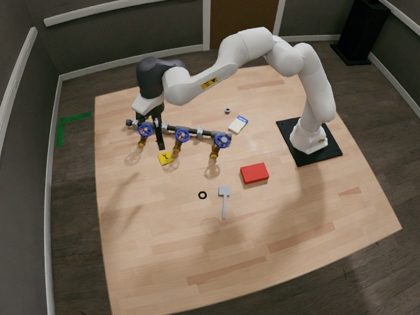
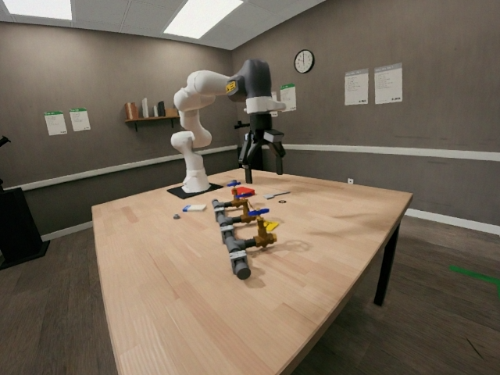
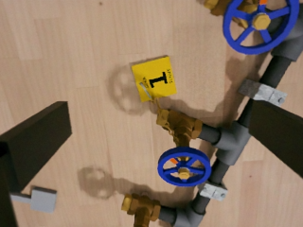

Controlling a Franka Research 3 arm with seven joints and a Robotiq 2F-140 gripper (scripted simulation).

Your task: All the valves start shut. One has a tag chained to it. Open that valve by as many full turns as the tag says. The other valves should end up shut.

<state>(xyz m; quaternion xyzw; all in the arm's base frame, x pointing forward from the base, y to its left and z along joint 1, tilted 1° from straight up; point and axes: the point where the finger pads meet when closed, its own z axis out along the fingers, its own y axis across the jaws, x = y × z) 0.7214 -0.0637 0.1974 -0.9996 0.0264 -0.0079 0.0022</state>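
A grey pipe (image 1: 178, 128) lies on the table with three brass valves, each with a blue handwheel: left (image 1: 146, 129), middle (image 1: 182, 135) and right (image 1: 222, 140). A yellow tag (image 1: 165, 158) lies in front of the pipe. In the wrist view the tag (image 3: 152, 85) reads "1", and a short chain links it to the brass body of the middle valve (image 3: 180, 127), whose handwheel (image 3: 184, 167) is just below. My gripper (image 1: 151, 134) (image 3: 160, 116) hangs well above the pipe, between the left and middle valves. It is open wide and empty, as the exterior view also shows (image 2: 263, 171).
A red block (image 1: 254, 172), a grey paddle tool (image 1: 224, 199) and a small black ring (image 1: 201, 197) lie in front of the valves. A white card with a blue end (image 1: 237, 124) and a grey nut (image 1: 228, 109) lie behind the pipe. The arm's base (image 1: 308, 138) stands at the right.
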